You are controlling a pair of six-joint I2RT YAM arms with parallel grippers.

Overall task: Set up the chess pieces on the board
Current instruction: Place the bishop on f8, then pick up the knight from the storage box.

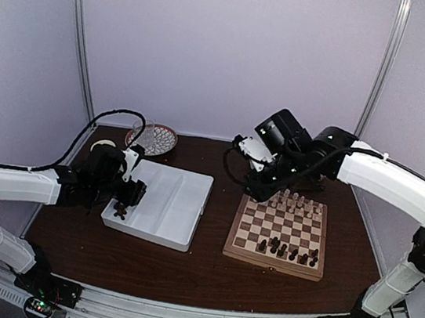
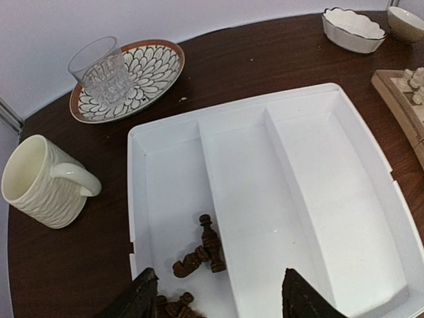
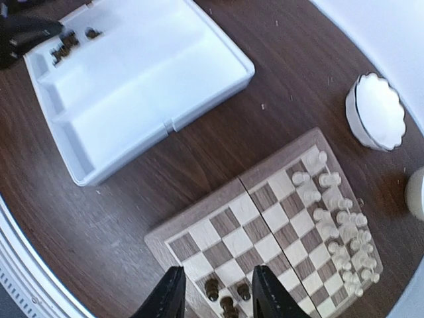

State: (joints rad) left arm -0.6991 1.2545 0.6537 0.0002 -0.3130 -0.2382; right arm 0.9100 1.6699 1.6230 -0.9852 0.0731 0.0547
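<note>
Several dark brown chess pieces [image 2: 207,246] lie tumbled in the left compartment of a white tray [image 2: 344,199]. My left gripper [image 2: 222,299] hangs open just above them, holding nothing. In the top view it [image 1: 130,195] is over the tray's near left corner. The board [image 1: 241,246] lies to the right, with several dark pieces [image 1: 286,252] standing in its near rows and cream pieces [image 1: 295,202] along the far side. My right gripper [image 3: 218,298] is open and empty above the board's left corner [image 3: 199,218], close to three standing dark pieces [image 3: 212,288].
A ribbed cream mug [image 2: 43,182] stands left of the tray. A glass tumbler [image 2: 103,69] sits on a patterned plate [image 2: 156,66] behind it. A scalloped white bowl [image 2: 351,30] stands behind the board.
</note>
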